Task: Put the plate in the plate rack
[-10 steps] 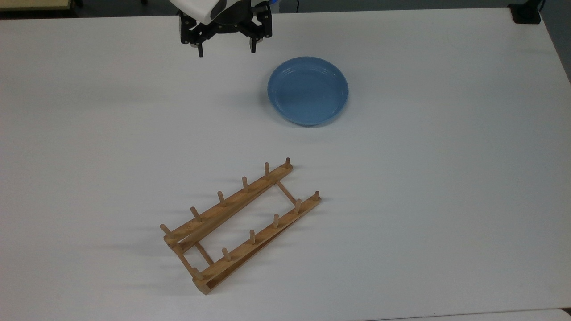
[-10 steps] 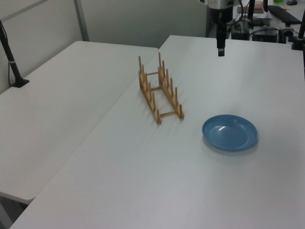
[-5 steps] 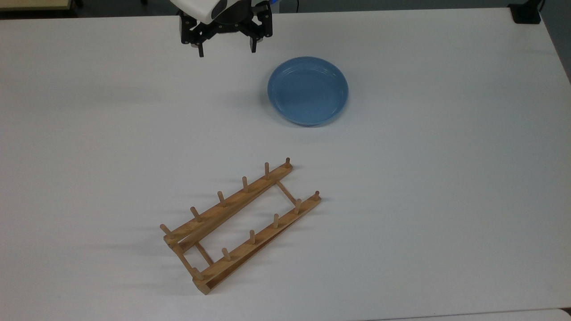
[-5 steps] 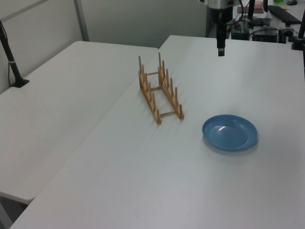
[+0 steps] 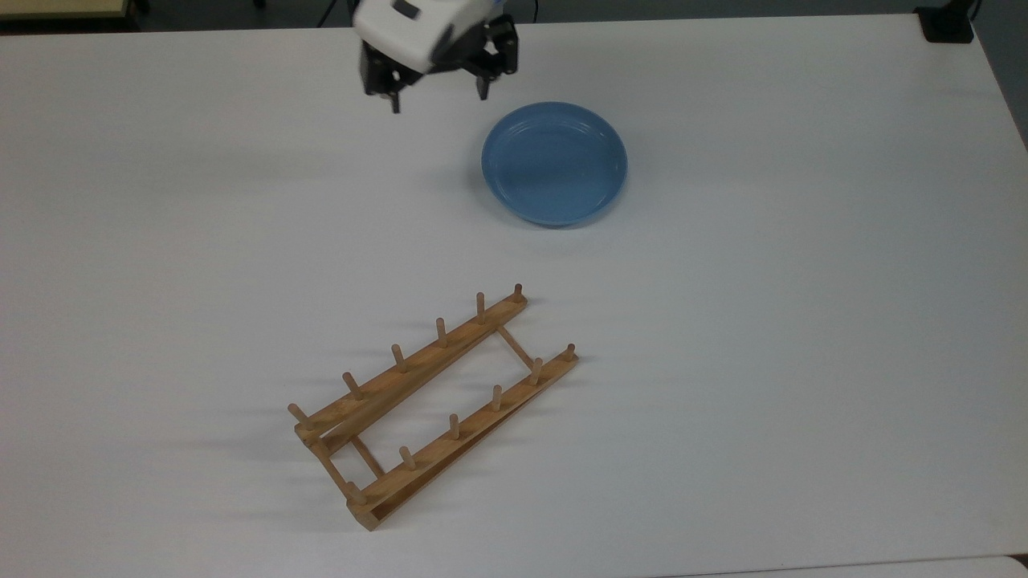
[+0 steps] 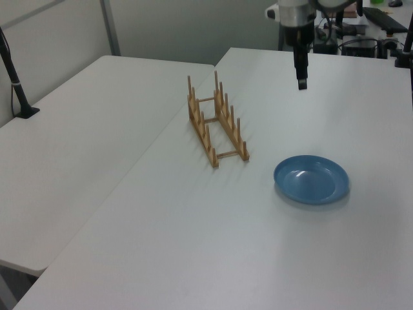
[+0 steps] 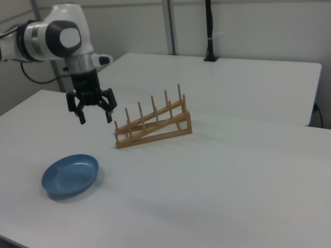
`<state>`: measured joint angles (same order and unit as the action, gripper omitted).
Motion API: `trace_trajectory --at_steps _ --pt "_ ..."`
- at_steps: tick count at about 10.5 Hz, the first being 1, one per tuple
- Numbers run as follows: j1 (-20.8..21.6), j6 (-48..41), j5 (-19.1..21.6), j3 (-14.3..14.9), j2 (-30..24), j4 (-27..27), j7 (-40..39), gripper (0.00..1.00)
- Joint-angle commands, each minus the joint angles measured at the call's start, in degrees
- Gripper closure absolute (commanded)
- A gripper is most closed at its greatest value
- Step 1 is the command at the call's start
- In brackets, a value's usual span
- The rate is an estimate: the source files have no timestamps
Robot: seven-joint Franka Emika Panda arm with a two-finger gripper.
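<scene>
Plate rack (image 5: 434, 405) – long axis diagonal, pegs upright; plate (image 5: 554, 162) flat.

White Franka arm (image 7: 57, 36) reaches downward; its black two-finger gripper (image 7: 95, 117) hangs in the air, fingers spread wide, holding nothing.

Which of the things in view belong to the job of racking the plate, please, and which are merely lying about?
Belongs to the job:
- plate
- plate rack
- pincer, open, empty

Merely about:
- black post on the neighbouring table
</scene>
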<state>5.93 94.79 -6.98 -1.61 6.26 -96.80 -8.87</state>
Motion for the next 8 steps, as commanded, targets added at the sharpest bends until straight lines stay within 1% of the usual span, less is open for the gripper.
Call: trace_trajectory --at_steps 1,2,3,5,6,7,8 --pt "5.9 6.4 0.1 0.5 1.0 -9.6 -1.2 0.00" --pt "7.2 7.9 -0.1 0.5 2.9 -11.1 -1.2 0.00" --pt "7.7 8.0 -0.1 0.5 5.1 -11.2 -1.2 0.01" --pt "7.6 8.0 -0.9 0.5 8.4 -11.0 -1.2 0.19" --pt "7.5 8.1 -1.6 0.5 9.4 -11.0 -1.2 0.32" --pt "7.4 8.0 -1.8 0.5 9.6 -11.0 -1.2 0.38" --pt "7.2 8.0 -1.8 0.6 9.5 -11.0 -1.2 0.38"
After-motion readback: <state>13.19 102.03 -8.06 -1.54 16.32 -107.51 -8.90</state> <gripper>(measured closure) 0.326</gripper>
